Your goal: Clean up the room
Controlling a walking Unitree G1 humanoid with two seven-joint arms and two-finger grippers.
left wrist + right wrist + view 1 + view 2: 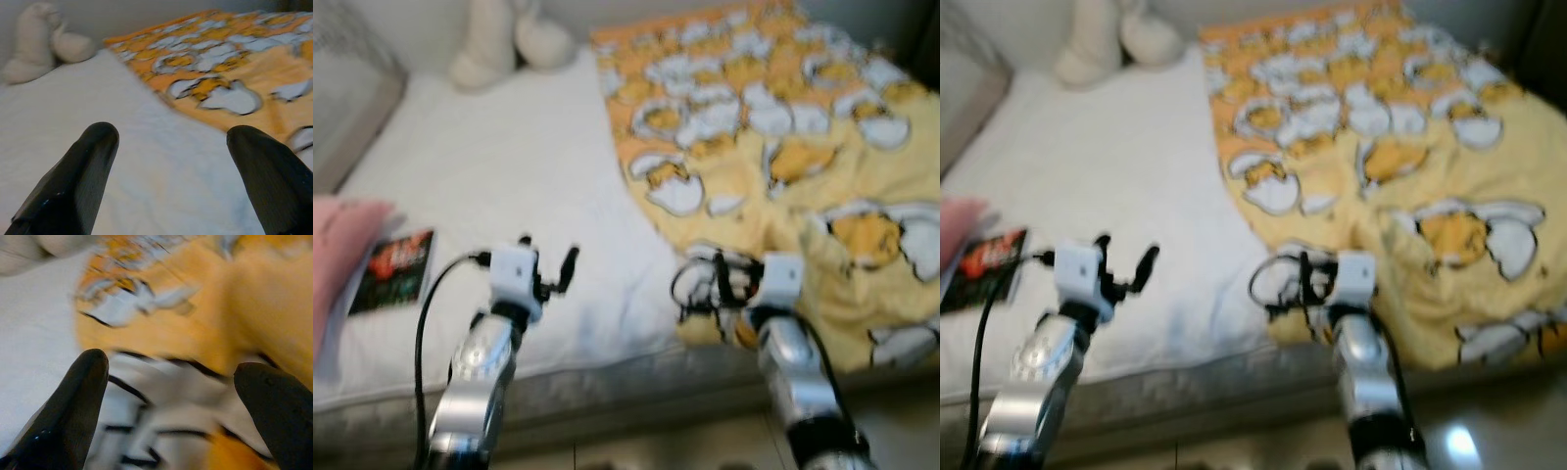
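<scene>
- The left gripper (548, 262) is hovering over the white sheet of the bed (489, 186), near the bed's front edge, with its two black fingers (78, 171) spread wide and holding nothing
- The right gripper (171, 382) is hanging over the near corner of the yellow blanket (783, 127), which is lying rumpled on the right half of the bed; its fingers are also wide apart and gripping nothing
- A book (396, 269) with a dark cover is lying on the bed's left side, partly under a pink pillow (337, 245)
- A cream plush toy (504, 39) is resting at the far end of the bed, beside the blanket's far corner
- The head views are looking blurred
</scene>
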